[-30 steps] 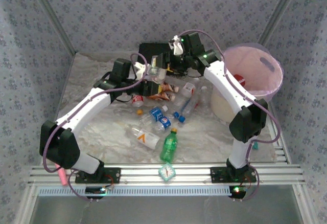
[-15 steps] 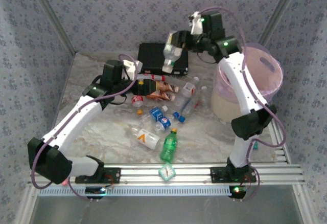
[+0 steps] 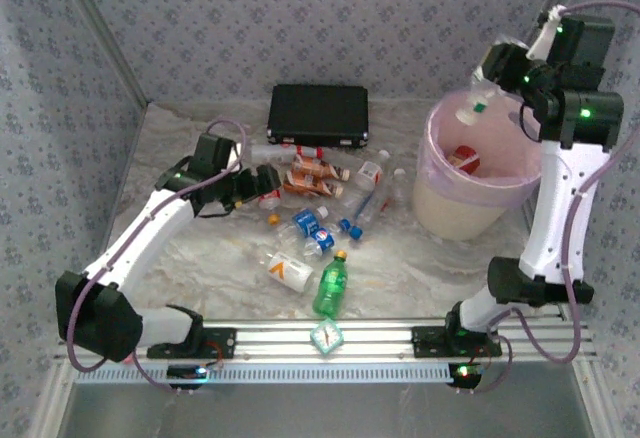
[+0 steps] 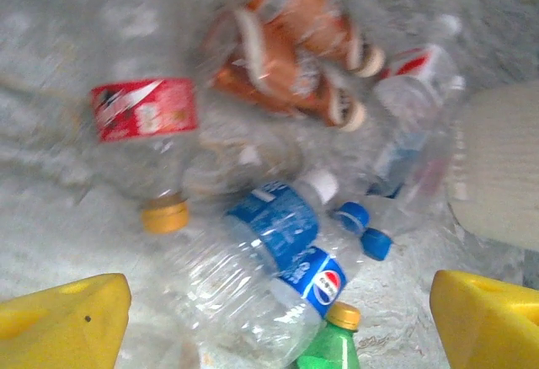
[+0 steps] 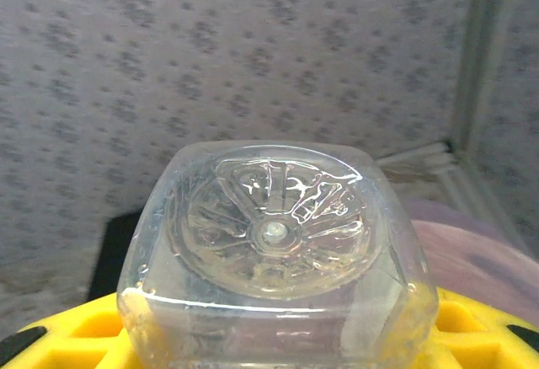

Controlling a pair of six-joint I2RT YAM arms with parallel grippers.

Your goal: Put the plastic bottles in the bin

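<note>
My right gripper (image 3: pixel 497 70) hangs high over the bin (image 3: pixel 447 206), shut on a clear plastic bottle (image 3: pixel 476 103) whose green cap points down into the pink liner. In the right wrist view that bottle's ribbed square base (image 5: pixel 276 232) sits between my yellow jaws. A red-capped item (image 3: pixel 465 158) lies inside the bin. My left gripper (image 3: pixel 266 180) hovers open over the pile of bottles, its yellow fingertips (image 4: pixel 67 318) wide apart and holding nothing. Below it lie a red-labelled bottle (image 4: pixel 143 116), blue-labelled bottles (image 4: pixel 274 217), orange-brown ones (image 4: pixel 286 49) and a green bottle (image 3: pixel 330 286).
A flat black case (image 3: pixel 318 115) lies at the back of the table behind the pile. A clear bottle with an orange mark (image 3: pixel 283 268) rests near the front. Patterned walls close in the left, back and right sides.
The right arm has swung up and to the right with the clear bottle, from over the black case to above the bin. The left gripper has opened and drawn back over the pile.
</note>
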